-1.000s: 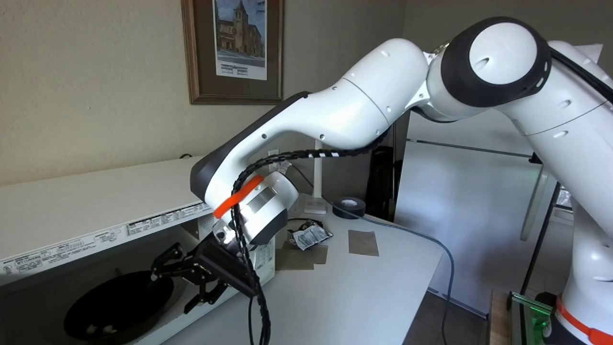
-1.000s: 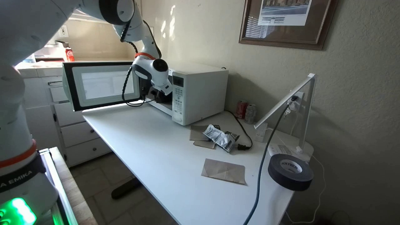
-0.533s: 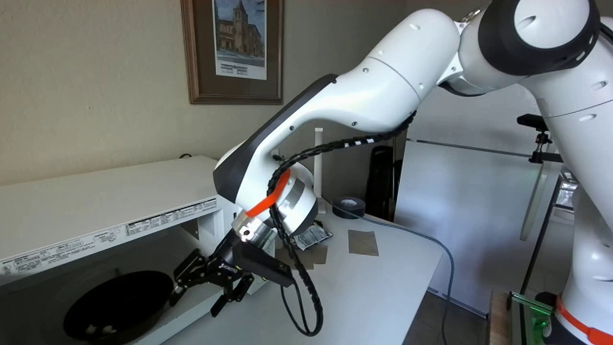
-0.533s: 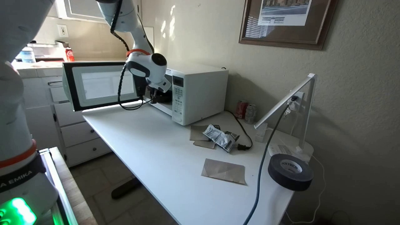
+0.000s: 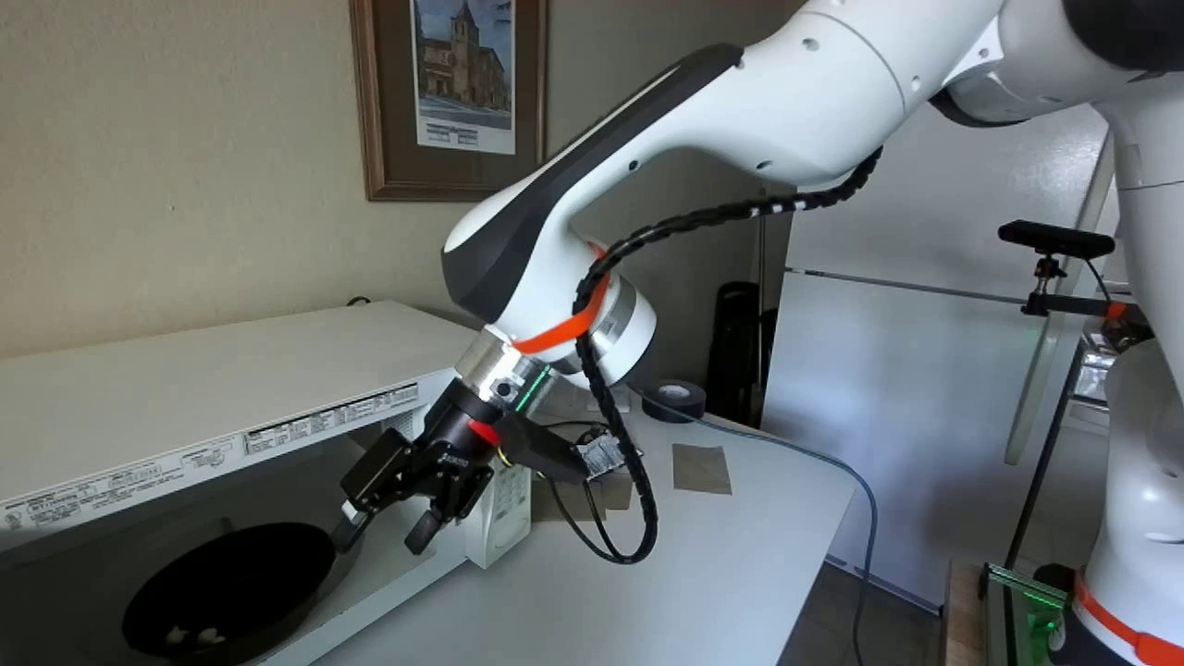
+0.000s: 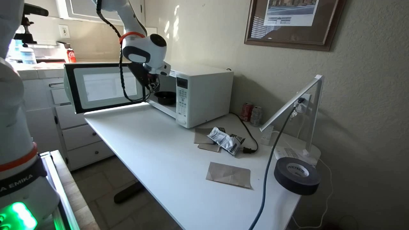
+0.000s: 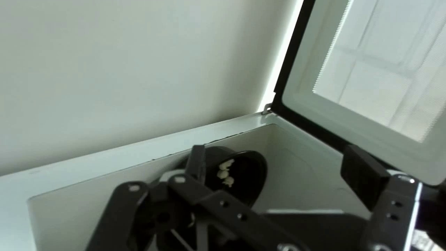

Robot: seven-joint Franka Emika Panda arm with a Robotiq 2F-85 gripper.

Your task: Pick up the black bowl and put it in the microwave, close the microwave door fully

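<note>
Hanging at the mouth of the white microwave (image 6: 209,97), the gripper (image 5: 385,534) has its jaws wide apart, seen best in the wrist view. The black bowl (image 5: 231,578) sits inside the microwave; small white pieces (image 7: 223,174) in it are clearest in the wrist view, whereas an exterior view gives mainly the outside of the bowl (image 6: 165,100). The open door (image 6: 108,88) shows in an exterior view and the wrist view, the white refrigerator (image 5: 906,370) in an exterior view. One jaw covers part of the bowl in the wrist view, and whether it touches the rim cannot be told. The pieces are too small to identify. In an exterior view the jaws are hard to make out beside the dark cable (image 6: 121,70); in an exterior view that cable partly hides a silver packet (image 5: 601,458).
</note>
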